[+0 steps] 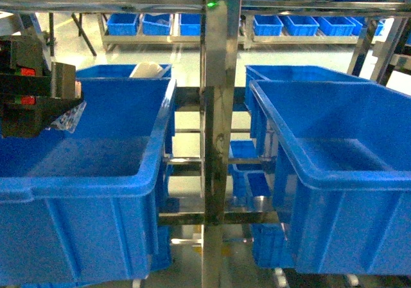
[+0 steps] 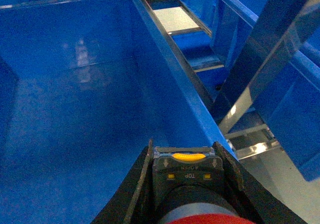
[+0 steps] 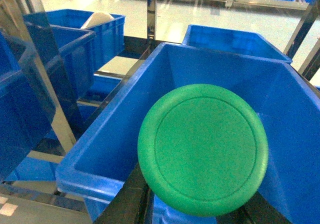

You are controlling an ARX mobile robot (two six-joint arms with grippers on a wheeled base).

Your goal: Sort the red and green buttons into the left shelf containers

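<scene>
Warehouse shelving, steel post (image 1: 218, 108) in the middle, rows of small blue bins far behind. Left pincer (image 2: 187, 184) pinches the red button (image 2: 200, 218) by its blocky body, over the near left bin (image 1: 96, 172). Right pincer (image 3: 200, 211), mostly hidden, probably pinches the green button (image 3: 202, 149) in front of the near right bin (image 1: 334, 172). Buttons look light, rigid, smooth-capped; body flats give the surest hold.

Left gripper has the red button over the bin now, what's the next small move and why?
Probably open the left gripper and drop the red button. The left wrist view shows it gripped above the front-left bin's bare interior, inside the rim, so it should fall in cleanly once released.
</scene>
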